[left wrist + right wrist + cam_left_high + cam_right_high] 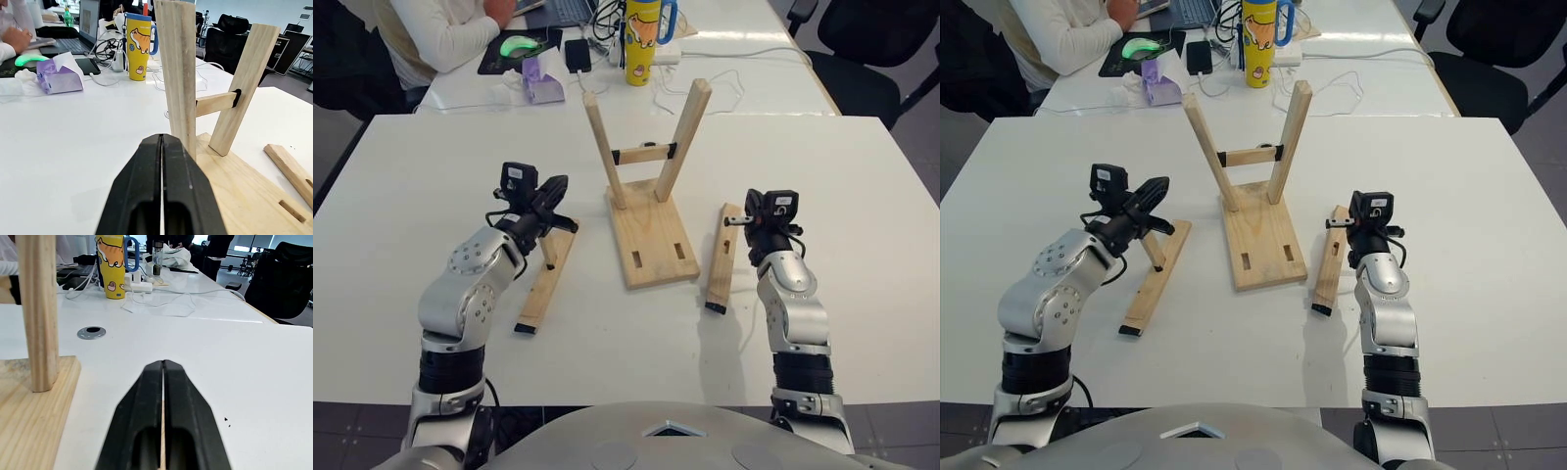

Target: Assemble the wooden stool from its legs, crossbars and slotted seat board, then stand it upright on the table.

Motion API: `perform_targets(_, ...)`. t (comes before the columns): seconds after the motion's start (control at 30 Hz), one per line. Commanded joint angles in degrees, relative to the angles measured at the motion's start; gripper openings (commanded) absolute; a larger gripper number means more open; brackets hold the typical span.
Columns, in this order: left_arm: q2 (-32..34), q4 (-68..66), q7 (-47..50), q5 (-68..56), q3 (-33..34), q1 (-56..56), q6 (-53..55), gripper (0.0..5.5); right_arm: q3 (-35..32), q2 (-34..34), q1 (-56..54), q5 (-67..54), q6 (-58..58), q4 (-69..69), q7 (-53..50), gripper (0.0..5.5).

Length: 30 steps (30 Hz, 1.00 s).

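The slotted seat board lies flat mid-table. Two legs stand upright in its far end, joined by a crossbar. A loose leg lies left of the board with a short crossbar sticking up from it. Another loose leg lies to the board's right. My left gripper hovers shut over the far end of the left leg, holding nothing. My right gripper is shut at the far end of the right leg; in the right wrist view its fingers are pressed together.
A second table behind carries a yellow mug, a purple tissue box, cables and a laptop, with a person seated at its left. Bare white tabletop stretches on both sides of the parts.
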<state>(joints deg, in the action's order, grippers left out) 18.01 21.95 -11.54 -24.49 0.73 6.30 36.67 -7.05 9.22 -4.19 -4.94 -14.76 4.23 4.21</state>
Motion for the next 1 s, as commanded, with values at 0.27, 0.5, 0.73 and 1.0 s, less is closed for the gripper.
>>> perform_targets(0.27, -0.9, 0.0, 0.8, 1.1, 1.2, -2.6, 1.4, 0.03, -0.4, -0.1, -2.1, 0.2, 0.1, -0.6, -0.4, 0.00)
perform_targets(0.5, -1.6, 7.2, 5.1, -5.5, 8.9, 12.2, 7.6, 0.03, -0.3, -0.1, -2.1, 0.2, 0.3, -0.5, -0.4, 0.00)
perform_targets(0.73, -0.1, 8.0, 6.7, -8.7, 11.8, 24.0, 11.7, 0.03, -0.1, -0.4, -1.9, 0.4, 0.6, -0.3, -0.6, 0.00)
perform_targets(1.0, -1.2, -5.5, 0.6, -0.6, -2.1, -3.6, 6.7, 0.03, -0.4, -0.5, -1.4, -0.1, 0.1, 0.3, -0.8, 0.00)
